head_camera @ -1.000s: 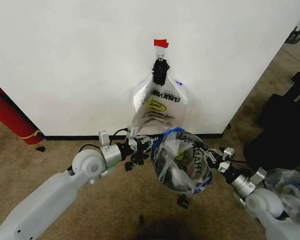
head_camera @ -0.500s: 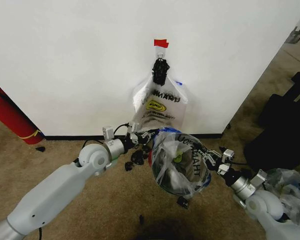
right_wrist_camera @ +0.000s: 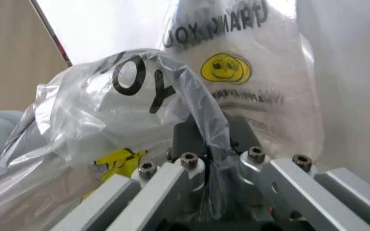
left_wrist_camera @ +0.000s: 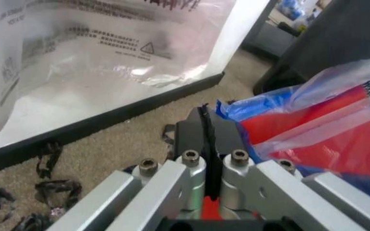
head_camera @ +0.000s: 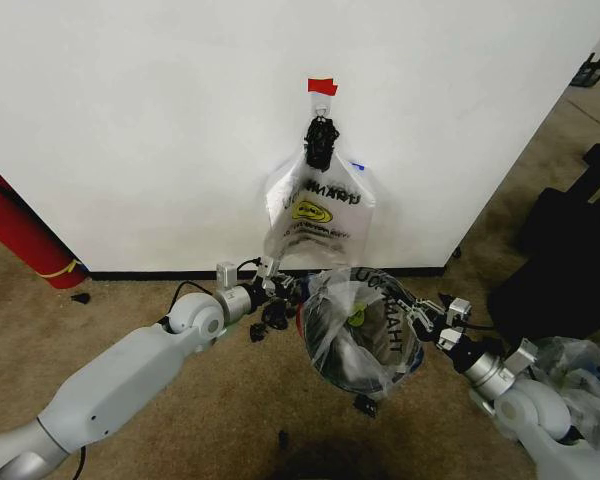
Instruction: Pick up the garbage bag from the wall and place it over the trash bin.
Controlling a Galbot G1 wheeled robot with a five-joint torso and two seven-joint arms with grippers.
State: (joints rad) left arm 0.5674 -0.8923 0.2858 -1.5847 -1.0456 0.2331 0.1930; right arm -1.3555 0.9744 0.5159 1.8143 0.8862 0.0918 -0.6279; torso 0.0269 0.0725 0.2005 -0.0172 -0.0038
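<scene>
Garbage bag (head_camera: pixel 360 330): thin glossy crinkled plastic. Wall (head_camera: pixel 130 130): smooth, matt. Floor carpet (head_camera: pixel 110 310): rough cloth. Left gripper (left_wrist_camera: pixel 207 139) fingers: brushed metal, black pads.

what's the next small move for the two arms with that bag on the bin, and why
Probably grip the bag with the left gripper too, then pull both edges a little lower. The garbage bag already drapes over the trash bin, with the left gripper and the right gripper on opposite sides, only the right one's jaws shut on its plastic. It still balloons loosely above the rim, so easing down should seat it before letting go.

Red fire extinguisher (head_camera: pixel 15 232) left; black cases (head_camera: pixel 570 250) right.
</scene>
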